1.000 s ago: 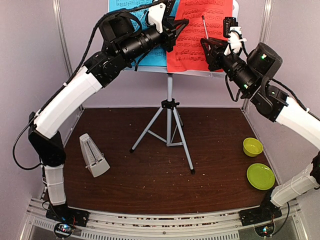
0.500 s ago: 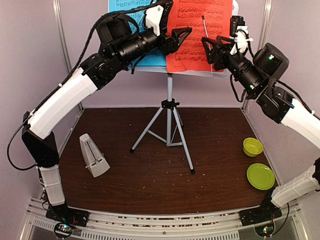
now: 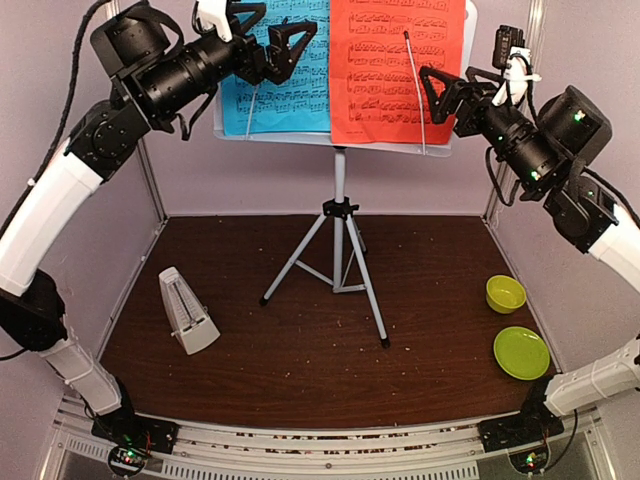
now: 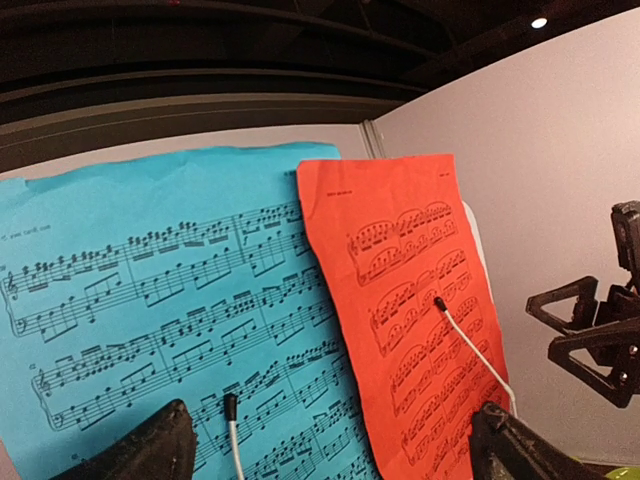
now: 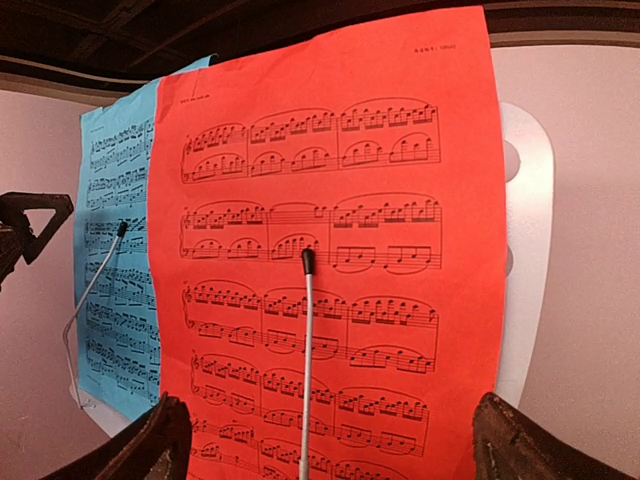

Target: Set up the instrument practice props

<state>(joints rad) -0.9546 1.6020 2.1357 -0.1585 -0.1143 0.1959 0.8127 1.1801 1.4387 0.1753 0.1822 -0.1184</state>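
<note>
I hold my left gripper point(image 3: 283, 28) and right gripper point(image 3: 445, 88) spread and empty. Wire clips point(image 3: 413, 85) pin the blue sheet point(image 3: 290, 90) and red sheet point(image 3: 380, 75) so neither slips off the stand point(image 3: 340, 180).

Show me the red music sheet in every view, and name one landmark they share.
Top external: red sheet upper centre, right of the blue sheet.
Left wrist: red sheet right of centre.
Right wrist: red sheet fills the middle.
Shared landmark: the black-tipped white wire lying across it.
</note>
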